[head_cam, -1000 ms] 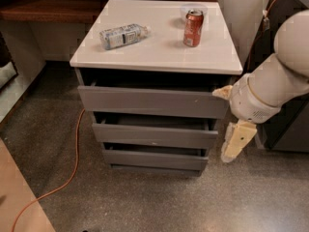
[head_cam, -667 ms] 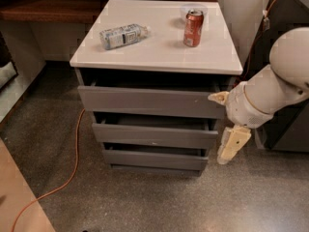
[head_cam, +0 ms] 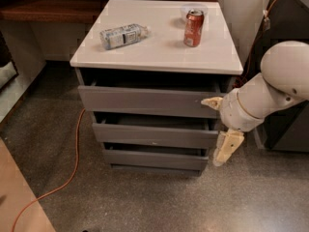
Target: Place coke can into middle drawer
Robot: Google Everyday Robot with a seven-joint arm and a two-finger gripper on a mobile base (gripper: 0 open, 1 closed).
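Note:
The coke can (head_cam: 193, 28) stands upright on the cabinet's white top (head_cam: 145, 47), towards the back right. The middle drawer (head_cam: 154, 135) is the second grey front; it sits pulled out a little, with a dark gap above it. My gripper (head_cam: 220, 125) is at the cabinet's right front corner, level with the top and middle drawers and well below the can. It is open and empty: one cream finger (head_cam: 211, 102) points left at the top drawer's front, the other (head_cam: 228, 148) hangs down beside the middle drawer's right end.
A clear plastic bottle (head_cam: 123, 35) lies on its side on the top's left half. A white bowl (head_cam: 193, 8) sits just behind the can. An orange cable (head_cam: 72, 173) runs over the floor at left. A dark cabinet (head_cam: 289, 81) stands at right, a wooden shelf (head_cam: 48, 8) at back left.
My arm and gripper have shifted a little left and down, closer to the cabinet's right front corner. The can, bottle and drawers have not moved.

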